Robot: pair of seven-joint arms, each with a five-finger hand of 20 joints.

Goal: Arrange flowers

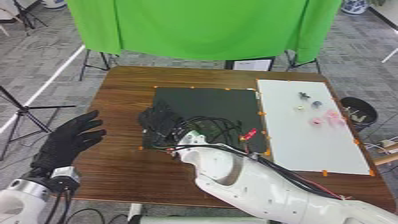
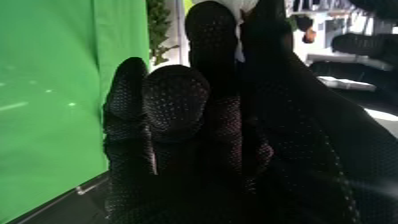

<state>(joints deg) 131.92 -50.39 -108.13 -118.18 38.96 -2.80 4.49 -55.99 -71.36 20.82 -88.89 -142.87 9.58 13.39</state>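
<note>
Right hand (image 1: pixel 160 119) is loosely open over the black mat (image 1: pixel 206 101) | left hand (image 1: pixel 67 142) is open | pink flowers (image 1: pixel 333 115) lie on the white board (image 1: pixel 306 147) | likely light, petals soft, easily crushed; best pinched gently below the bloom

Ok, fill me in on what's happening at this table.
A robot has flowers to arrange. Its right hand is at the left part of the dark mat; I can't tell whether it holds anything. Its left hand is empty, by the table's left edge. Pink flowers and a few smaller pieces lie on the white board to the right.
</note>
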